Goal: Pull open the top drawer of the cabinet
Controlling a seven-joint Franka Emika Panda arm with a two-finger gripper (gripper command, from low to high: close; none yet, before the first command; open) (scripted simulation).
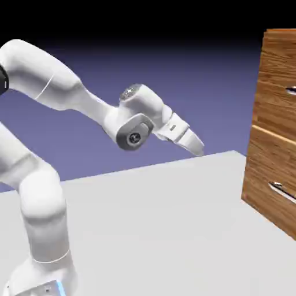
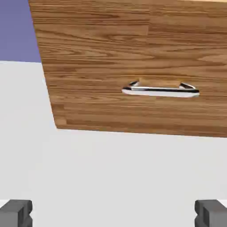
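Showing closed drawers, the cabinet (image 1: 270, 133) stands upright.

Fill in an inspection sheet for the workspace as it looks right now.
Surface: plain light grey floor or tabletop, nothing seen on it
Cabinet: brown wood grain, at the exterior view's right, partly out of frame
Top drawer: looks closed, silver handle cut by the frame edge
Lower drawer: looks closed, silver bar handle untouched
Clutter: nothing seen
Gripper: jaws open, empty, away from the cabinet
Cables: nothing seen
Surroundings: blue-violet backdrop, black above
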